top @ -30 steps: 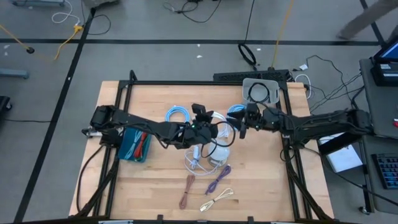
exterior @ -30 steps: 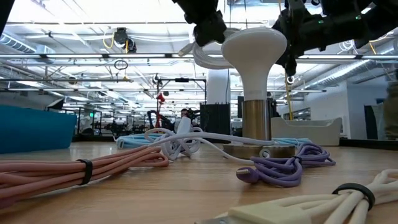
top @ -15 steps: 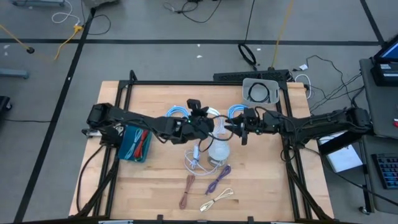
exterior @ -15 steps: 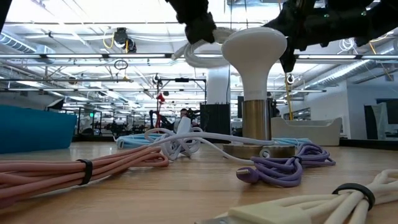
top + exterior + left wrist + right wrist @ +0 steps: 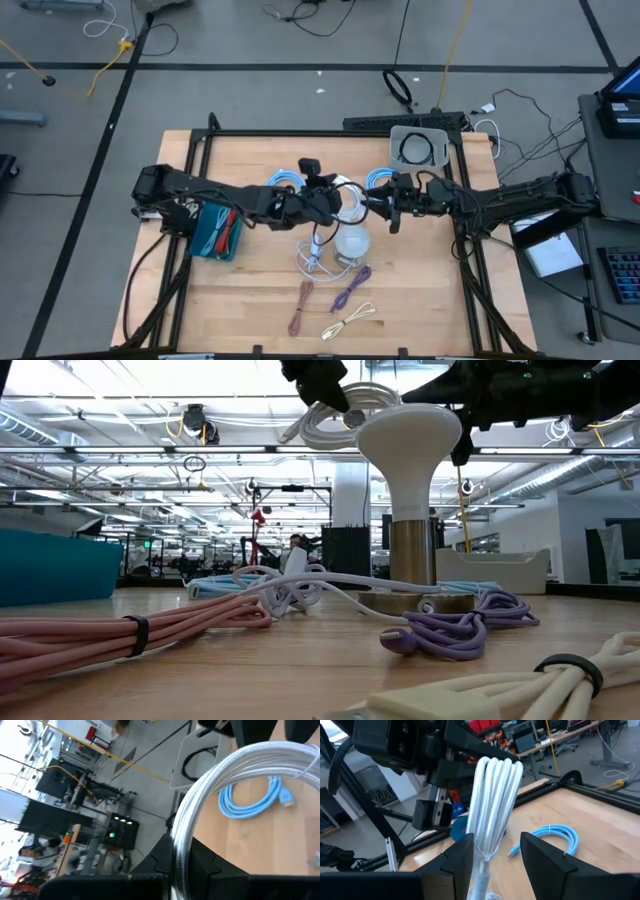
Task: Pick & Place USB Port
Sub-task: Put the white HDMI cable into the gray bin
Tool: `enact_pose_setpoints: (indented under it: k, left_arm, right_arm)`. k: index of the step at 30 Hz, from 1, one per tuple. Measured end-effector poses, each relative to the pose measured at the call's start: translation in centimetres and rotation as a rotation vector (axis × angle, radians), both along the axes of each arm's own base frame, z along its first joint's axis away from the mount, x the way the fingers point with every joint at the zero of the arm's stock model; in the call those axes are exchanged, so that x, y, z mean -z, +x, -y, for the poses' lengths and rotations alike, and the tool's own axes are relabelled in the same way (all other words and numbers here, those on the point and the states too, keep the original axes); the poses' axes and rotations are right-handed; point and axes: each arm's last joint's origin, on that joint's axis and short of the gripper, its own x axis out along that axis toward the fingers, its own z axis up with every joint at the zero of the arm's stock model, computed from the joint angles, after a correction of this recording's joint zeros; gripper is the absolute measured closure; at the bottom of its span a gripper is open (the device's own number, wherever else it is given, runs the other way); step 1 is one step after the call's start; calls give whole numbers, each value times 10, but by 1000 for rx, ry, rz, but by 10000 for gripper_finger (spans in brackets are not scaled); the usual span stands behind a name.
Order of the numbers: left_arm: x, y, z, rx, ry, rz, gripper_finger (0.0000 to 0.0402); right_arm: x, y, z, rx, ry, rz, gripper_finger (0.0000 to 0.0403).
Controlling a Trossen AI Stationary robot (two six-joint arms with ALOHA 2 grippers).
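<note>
A coiled white USB cable hangs in the air between my two grippers, above a white mushroom-shaped stand. My left gripper is shut on the coil; in the low view it shows at the top with the coil below it. My right gripper is open, its fingers standing on either side of the coil's bundled strands; I cannot tell whether one finger touches them. My left gripper pinches the white coil's loop between its two fingers, several strands together. The coil hangs clear of the table, reaching toward my right gripper.
Two blue cable coils lie at the far side. A white cable, a purple one, a pink one and a cream one lie nearer. A teal box sits left, a white tray far right.
My left gripper has gone up and a little toward the far edge, lifting the white coil higher. My right gripper has gone up a little; its fingers stand around the strands.
</note>
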Motion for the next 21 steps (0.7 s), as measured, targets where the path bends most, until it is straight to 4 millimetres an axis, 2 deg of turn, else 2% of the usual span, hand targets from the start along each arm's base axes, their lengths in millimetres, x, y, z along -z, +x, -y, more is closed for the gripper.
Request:
enact_pose_setpoints:
  k: [8, 21]
  left_arm:
    - [-6, 5, -2, 35, 15, 50, 380]
    - [5, 13, -24, 48, -70, 60, 387]
  right_arm:
    - [-1, 0, 0, -4, 0, 6, 247]
    - [-4, 0, -10, -58, -31, 42, 247]
